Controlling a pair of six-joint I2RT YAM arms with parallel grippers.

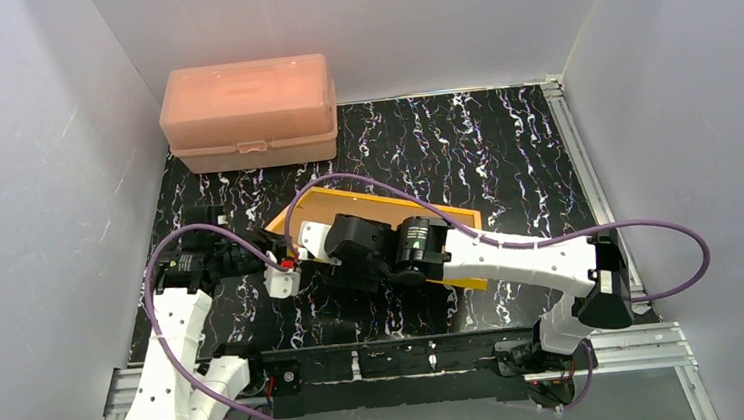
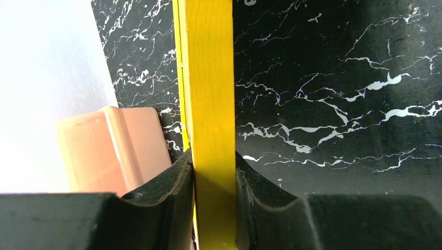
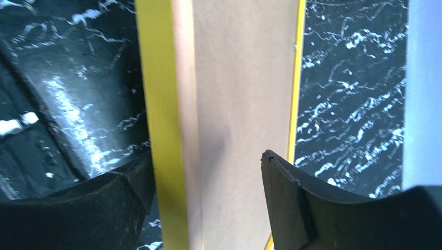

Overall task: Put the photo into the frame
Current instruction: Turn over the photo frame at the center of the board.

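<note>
**Left claw clamps the frame; right claw spread over its back**

Black fingers of the left claw fill the bottom of its wrist view. They are closed tight on a yellow rail of the frame, with no gap on either side. The rail runs straight away from them over the black marbled bench, and the pink box sits beyond it by the wall. That pinch looks meant to steady the frame, perhaps tipping one edge up, so the other arm can work on it. From above, the frame lies slantwise in the middle of the bench, with both arms meeting over its near-left end.

The right claw stands wide apart. One finger is just outside the yellow rail, and the other hangs over a pale brown panel set inside the rails, which I take for the backing board. Nothing is pinched between them, and I cannot tell whether either finger presses on anything. Placed so, the claw seems to be lining up on the frame's back, either to lift that panel or to seat it.

The photo shows in no view. It may lie under the panel or behind the arms, so how far the job has got cannot be judged.
</note>
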